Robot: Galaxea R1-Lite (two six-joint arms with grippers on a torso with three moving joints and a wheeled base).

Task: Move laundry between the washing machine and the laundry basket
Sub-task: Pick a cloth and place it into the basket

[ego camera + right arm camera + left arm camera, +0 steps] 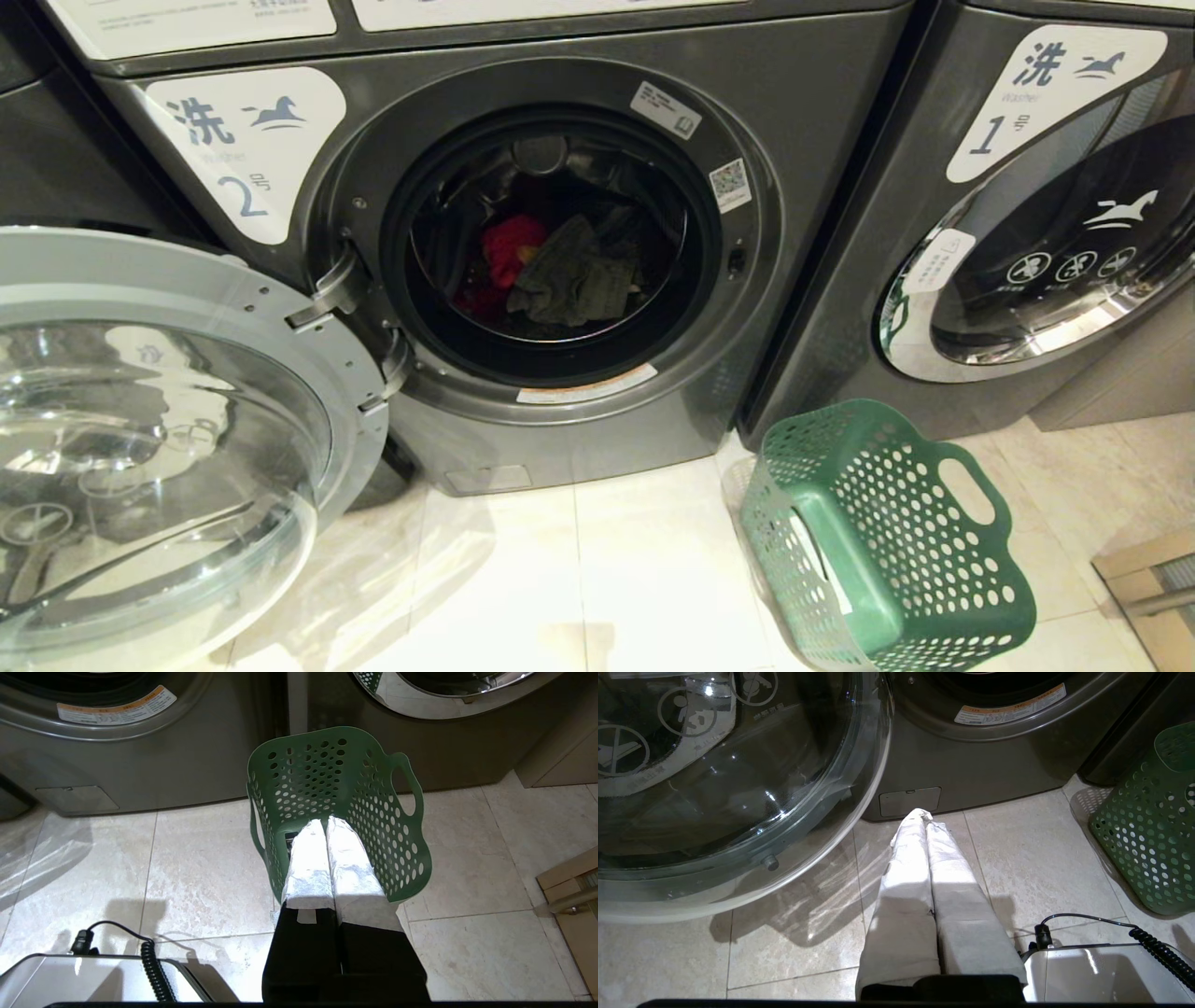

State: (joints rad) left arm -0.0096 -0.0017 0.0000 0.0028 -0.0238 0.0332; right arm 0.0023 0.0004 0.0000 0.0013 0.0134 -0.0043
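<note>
Left pincer (924, 814) closed, white cloth-wrapped fingers pressed together, empty, hanging low over the tiled floor (1017, 858) just in front of the kick panel of the washing machine (822, 121), beside the swung-open door (168, 439). Right pincer (324, 822) also closed and empty, same white padded fingers, pointing toward the laundry basket (387, 826). Neither arm visible from the head camera.

Step in hand: start of unloading, nothing grasped yet. Laundry (551, 266) sitting in the drum of washer no. 2: soft crumpled heap, bright red piece at the left, dark olive-grey piece draped across the front, darker bits behind. Basket empty, standing on the floor near the corner between washers 2 and 1 (1046, 243), right of the open port.

Next move probably calls for opening one pincer, reaching up and through the round port, pinching a fold of limp cloth, dragging it clear of the rubber lip.

Materials: dark grey metal cabinet, chrome-rimmed domed glass door, glossy pale stone tiles, green perforated plastic basket, tapered, slot handles, walls dotted with round holes
</note>
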